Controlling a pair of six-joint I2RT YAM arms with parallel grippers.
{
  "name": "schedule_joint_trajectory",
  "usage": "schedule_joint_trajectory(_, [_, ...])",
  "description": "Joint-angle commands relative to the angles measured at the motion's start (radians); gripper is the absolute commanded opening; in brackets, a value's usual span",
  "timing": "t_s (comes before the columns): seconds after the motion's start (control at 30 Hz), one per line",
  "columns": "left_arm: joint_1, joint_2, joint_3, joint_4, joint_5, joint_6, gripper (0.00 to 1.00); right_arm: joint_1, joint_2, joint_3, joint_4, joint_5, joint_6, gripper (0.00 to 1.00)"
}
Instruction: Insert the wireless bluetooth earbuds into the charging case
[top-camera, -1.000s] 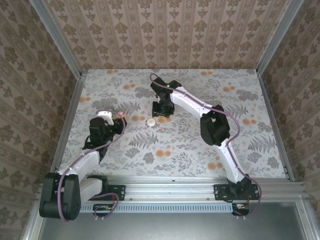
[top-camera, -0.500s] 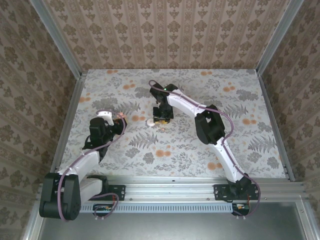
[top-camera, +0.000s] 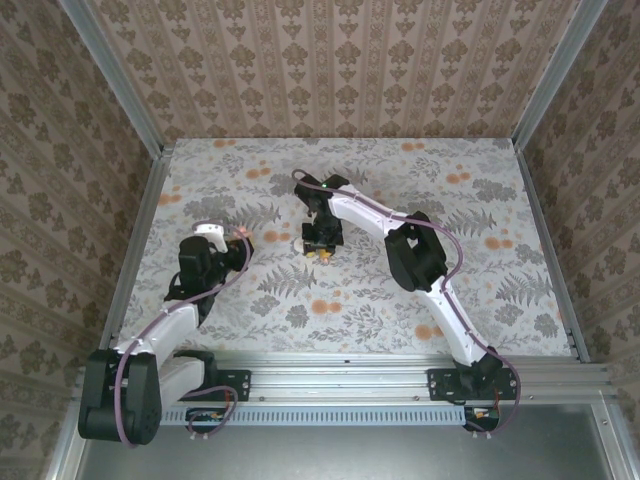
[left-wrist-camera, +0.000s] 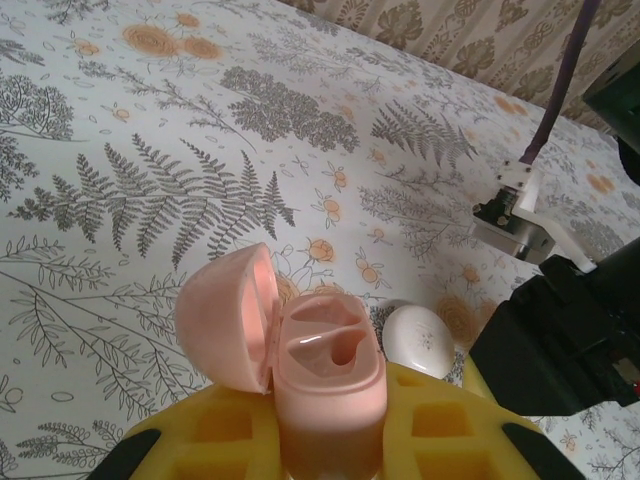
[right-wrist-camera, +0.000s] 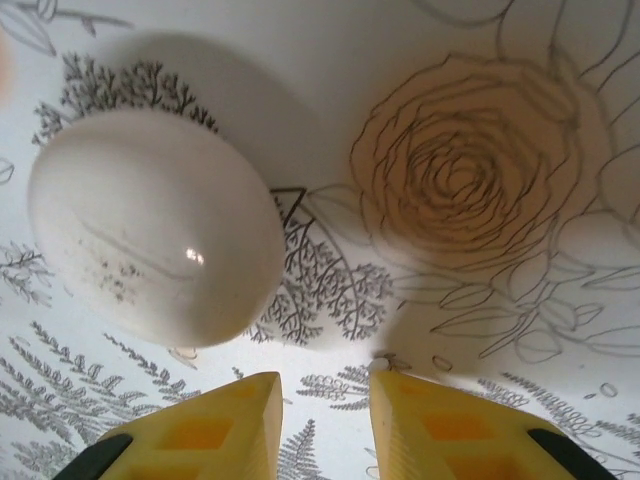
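Earbuds are hard for me to pick out. The one candidate earbud is a tiny pale speck on the flowered tablecloth, right at a fingertip of my right gripper, and it is too small to be sure of. Those yellow fingers stand narrowly apart with nothing between them, pointing down at the cloth. Just beside them lies a whitish oval piece, smooth and faintly smudged, clear of both fingers. From above, that gripper sits near the middle of the table.

The charging case is pink and upright, clamped tight between the fingers of my left gripper. Its lid hangs open to one side, exposing two pink wells. In the left wrist view the oval piece lies on the cloth just beyond the case, with the dark right arm close behind it.
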Motion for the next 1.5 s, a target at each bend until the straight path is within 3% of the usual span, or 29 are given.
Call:
schedule_joint_trajectory(0.0, [0.01, -0.013, -0.01, 0.004, 0.002, 0.007, 0.09, 0.01, -0.02, -0.055, -0.054, -0.023, -0.009, 0.31])
schedule_joint_trajectory(0.47, [0.011, 0.007, -0.002, 0.015, 0.013, 0.004, 0.09, 0.05, -0.09, -0.077, -0.118, -0.025, -0.081, 0.31])
schedule_joint_trajectory(0.63, [0.011, 0.014, 0.003, 0.019, 0.01, 0.003, 0.08, 0.049, -0.147, -0.084, -0.091, 0.034, 0.043, 0.33])
schedule_joint_trajectory(0.87, [0.013, 0.008, 0.01, 0.015, -0.003, 0.004, 0.08, 0.044, -0.109, -0.084, -0.037, 0.059, 0.233, 0.34])
schedule_joint_trajectory(1.47, [0.018, -0.001, 0.005, 0.016, -0.01, 0.009, 0.08, 0.041, -0.047, -0.139, 0.099, 0.033, 0.329, 0.35])
